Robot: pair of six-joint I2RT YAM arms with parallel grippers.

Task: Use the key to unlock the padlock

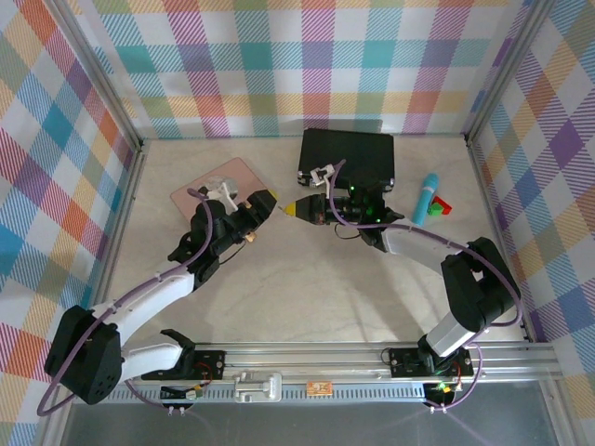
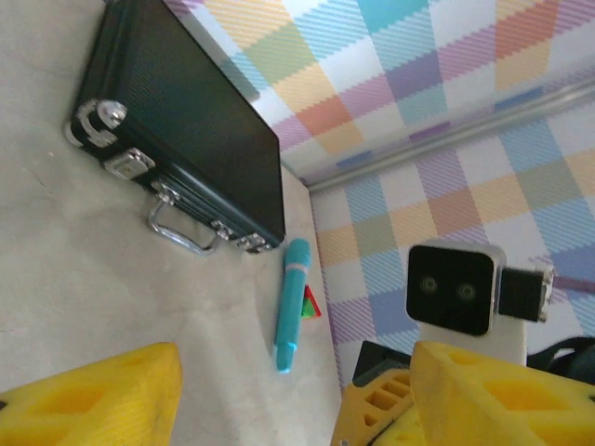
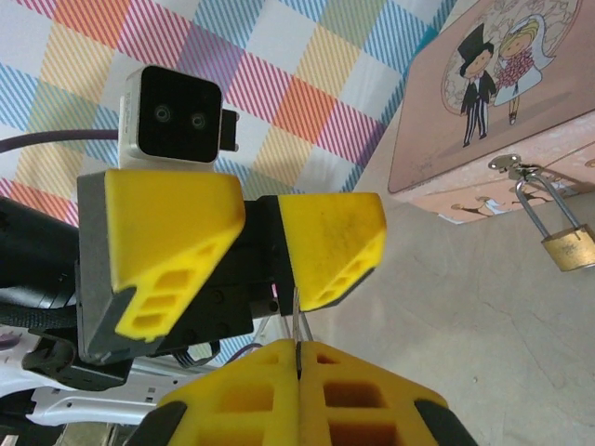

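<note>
The key (image 3: 297, 321) is pinched between the clenched fingers of the right gripper (image 3: 299, 367) over the middle of the table (image 1: 307, 279), facing the left gripper (image 3: 263, 246), whose jaws are held apart. The padlock (image 3: 567, 246) is seen hooked through the clasp (image 3: 509, 165) of the pink tin (image 3: 483, 102), toward the table's far left corner.

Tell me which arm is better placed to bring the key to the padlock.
Right, likely. The right claw is shut on a thin sliver, apparently the key, and its camera sees the padlock hanging on the pink tin. The left claw is open and empty.
</note>
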